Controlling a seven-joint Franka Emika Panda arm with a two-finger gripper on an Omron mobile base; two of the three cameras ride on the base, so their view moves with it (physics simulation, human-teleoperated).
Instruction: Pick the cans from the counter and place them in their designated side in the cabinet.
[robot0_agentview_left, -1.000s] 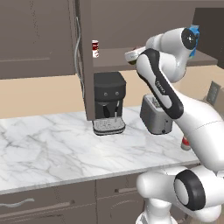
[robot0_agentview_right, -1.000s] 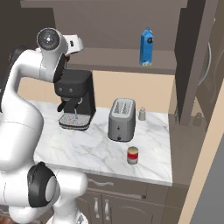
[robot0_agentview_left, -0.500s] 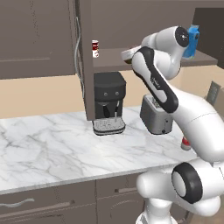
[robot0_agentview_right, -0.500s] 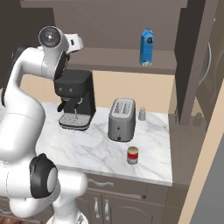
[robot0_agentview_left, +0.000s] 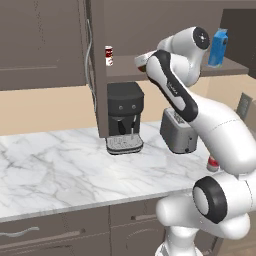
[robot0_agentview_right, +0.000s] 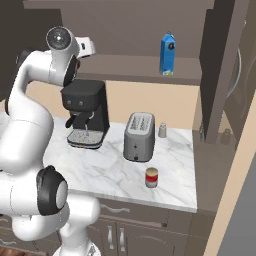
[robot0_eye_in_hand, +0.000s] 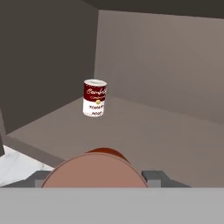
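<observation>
Slightly forward since half a second ago, the arm (robot0_agentview_left: 175, 90) has carried its load further over the cabinet (robot0_agentview_left: 165, 67) shelf; the base and the rest of the scene are unchanged. On the counter (robot0_agentview_right: 172, 182) the red-and-pale can (robot0_agentview_right: 151, 177) waits near the front edge, beside the toaster (robot0_agentview_right: 138, 136). The gripper (robot0_eye_in_hand: 94, 175) is closed on the brown can (robot0_eye_in_hand: 94, 173), whose top fills the bottom of the hand view, low over the shelf. A white can (robot0_eye_in_hand: 94, 97) stands upright deeper in, to the left, well apart. Risk, as I judge it: letting go while the can sits near the shelf's front lip could tip it off; pushing too far left could knock the white can.
</observation>
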